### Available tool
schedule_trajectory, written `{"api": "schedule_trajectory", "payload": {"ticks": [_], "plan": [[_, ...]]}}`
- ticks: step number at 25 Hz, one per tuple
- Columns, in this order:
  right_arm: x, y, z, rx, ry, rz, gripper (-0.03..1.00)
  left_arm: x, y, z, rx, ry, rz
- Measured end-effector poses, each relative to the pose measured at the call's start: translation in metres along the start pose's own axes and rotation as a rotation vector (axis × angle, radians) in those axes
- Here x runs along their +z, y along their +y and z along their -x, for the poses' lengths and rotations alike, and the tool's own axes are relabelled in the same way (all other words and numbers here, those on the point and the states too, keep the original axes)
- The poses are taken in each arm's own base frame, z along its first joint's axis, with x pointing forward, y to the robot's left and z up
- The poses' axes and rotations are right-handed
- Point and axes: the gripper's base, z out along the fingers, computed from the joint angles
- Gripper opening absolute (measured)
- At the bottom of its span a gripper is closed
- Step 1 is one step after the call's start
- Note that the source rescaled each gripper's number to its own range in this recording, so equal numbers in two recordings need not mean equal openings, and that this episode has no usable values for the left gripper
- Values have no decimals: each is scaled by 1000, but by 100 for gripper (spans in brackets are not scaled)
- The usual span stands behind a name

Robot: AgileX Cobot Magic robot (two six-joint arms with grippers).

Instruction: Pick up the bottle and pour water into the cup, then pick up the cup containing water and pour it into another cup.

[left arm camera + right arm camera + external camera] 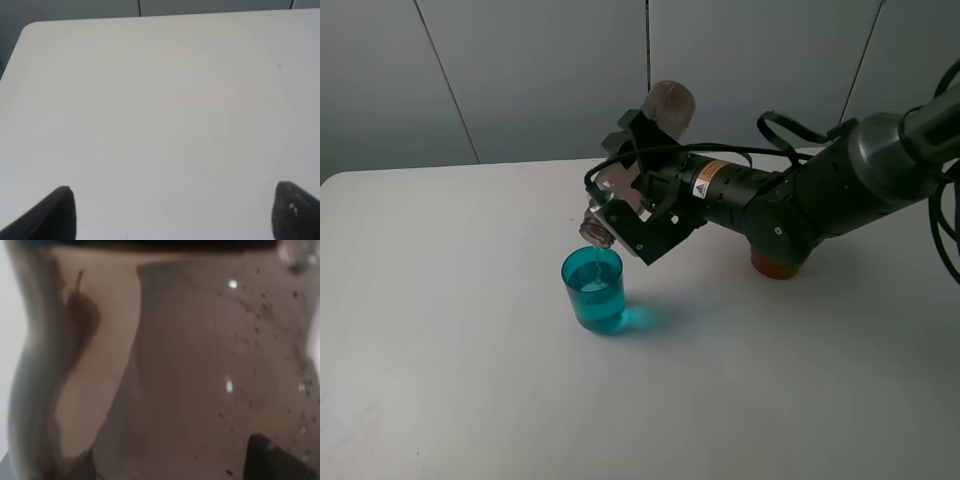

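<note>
My right gripper [642,190] is shut on the smoky-grey bottle [667,103], tilted steeply with its neck [596,229] down over the teal cup [593,290]. A thin stream of water runs from the neck into the cup, which stands upright on the table and holds water. The bottle's wall [190,365] fills the right wrist view. The red-orange cup [777,266] stands behind the right arm, mostly hidden. My left gripper [172,215] is open and empty over bare table; it is out of the exterior high view.
The white table [470,400] has its far edge against a grey wall [520,70]. The right arm [800,195] stretches across the table's right half with black cables above it. The left wrist view shows bare tabletop [150,100] and its rounded far corner.
</note>
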Motion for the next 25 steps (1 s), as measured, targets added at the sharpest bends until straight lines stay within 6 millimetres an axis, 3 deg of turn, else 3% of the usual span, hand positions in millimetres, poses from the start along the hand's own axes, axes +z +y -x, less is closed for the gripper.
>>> {"api": "schedule_trajectory", "payload": {"ticks": [5, 12, 15, 21, 25], "plan": [[0, -4, 8, 13, -21, -8, 0, 0, 0, 0, 2, 0, 0], [0, -1, 12, 225, -42, 31, 0, 0, 0, 0, 4, 0, 0], [0, -12, 10, 430, -60, 38, 0, 0, 0, 0, 4, 0, 0], [6, -65, 0, 997, -189, -62, 0, 0, 0, 0, 2, 0, 0], [14, -90, -7, 1370, -259, -90, 0, 0, 0, 0, 0, 0, 0]]}}
